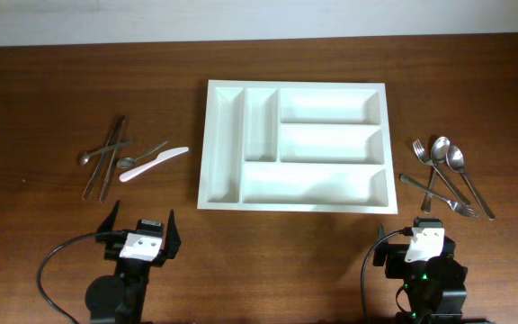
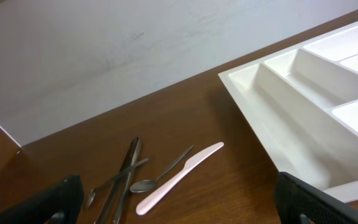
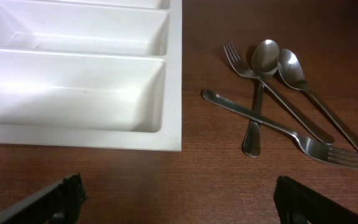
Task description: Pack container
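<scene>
The white cutlery tray (image 1: 203, 171) lies in the middle of the table with all five compartments empty; it also shows in the left wrist view (image 2: 247, 93) and the right wrist view (image 3: 174, 74). A pink plastic knife (image 1: 154, 165) (image 2: 178, 177), a small spoon (image 2: 145, 184) and metal tongs (image 1: 106, 166) lie left of it. Two forks (image 3: 272, 124) and two spoons (image 3: 291, 68) lie crossed to its right (image 1: 443, 175). My left gripper (image 1: 139, 236) (image 2: 178, 219) is open and empty near the front edge. My right gripper (image 1: 424, 236) (image 3: 178, 218) is open and empty at the front right.
The brown wooden table (image 1: 52, 90) runs to a pale wall at the back (image 2: 73, 56). Black cables loop beside both arm bases (image 1: 48, 270).
</scene>
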Robot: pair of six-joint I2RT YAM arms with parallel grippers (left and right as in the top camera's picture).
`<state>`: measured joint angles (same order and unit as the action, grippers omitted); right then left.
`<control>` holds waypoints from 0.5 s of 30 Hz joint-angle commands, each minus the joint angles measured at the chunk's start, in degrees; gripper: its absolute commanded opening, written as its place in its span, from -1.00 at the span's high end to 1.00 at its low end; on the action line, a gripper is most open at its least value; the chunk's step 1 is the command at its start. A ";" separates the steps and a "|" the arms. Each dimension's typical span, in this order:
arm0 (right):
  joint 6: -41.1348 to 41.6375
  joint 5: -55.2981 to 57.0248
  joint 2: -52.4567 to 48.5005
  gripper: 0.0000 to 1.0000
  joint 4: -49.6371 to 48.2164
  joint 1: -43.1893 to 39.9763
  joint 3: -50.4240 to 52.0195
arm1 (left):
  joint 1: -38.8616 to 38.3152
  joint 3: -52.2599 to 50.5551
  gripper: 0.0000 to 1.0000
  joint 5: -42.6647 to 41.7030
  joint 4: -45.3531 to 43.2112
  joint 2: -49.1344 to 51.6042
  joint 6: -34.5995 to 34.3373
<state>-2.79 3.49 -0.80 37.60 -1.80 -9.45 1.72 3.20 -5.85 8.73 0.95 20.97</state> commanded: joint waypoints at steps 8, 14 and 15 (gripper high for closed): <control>0.22 -0.28 0.61 -0.97 -0.13 -0.44 0.46 | -0.22 -0.70 -0.99 -0.81 -0.28 -0.59 -0.76; 0.22 -0.28 0.61 -0.97 -0.44 -0.44 0.46 | -0.24 -0.70 -0.98 -0.87 -0.31 -0.59 -0.76; 0.22 -0.28 0.61 -0.97 -0.44 -0.44 0.46 | -0.22 -0.70 -0.99 -0.87 -0.37 -0.59 -0.76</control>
<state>-2.79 3.51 -0.80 37.56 -1.80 -9.45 1.72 3.20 -5.85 8.71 0.95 20.97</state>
